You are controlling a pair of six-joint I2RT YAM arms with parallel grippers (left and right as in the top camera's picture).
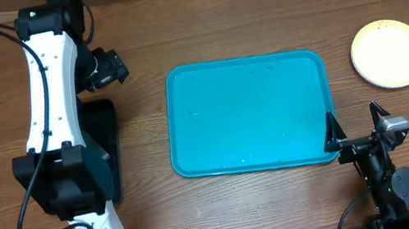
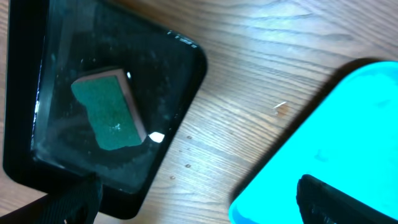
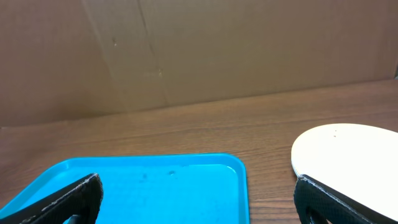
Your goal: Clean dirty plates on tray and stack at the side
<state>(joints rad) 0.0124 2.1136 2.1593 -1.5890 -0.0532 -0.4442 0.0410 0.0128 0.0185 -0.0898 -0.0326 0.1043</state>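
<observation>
At the table's left side, the left arm (image 1: 48, 99) stands raised and bent over the black tray (image 2: 168, 74). Its wrist angles down and the left gripper (image 2: 198, 186) is spread wide, holding nothing, above the wood between that tray and the turquoise one. A green sponge (image 2: 109, 112) lies flat inside the black tray, apart from both fingers. At centre, the turquoise tray (image 1: 250, 115) carries no plates; only faint specks show on its floor. To its right, well apart from the rim, the plates (image 1: 390, 54) sit on the table as 1 pale round pile with a cream-white face on top. How many lie beneath cannot be told. Low at the tray's near right corner, the right gripper (image 1: 353, 119) sits close to its base, fingers wide and empty, pointing across the table past the tray corner and the pile. Judged from this layout, cleaning and stacking look finished, with the sponge set down. The next move likely calls for little beyond bringing both arms to rest, unless a check of the pile finds a smear left.
</observation>
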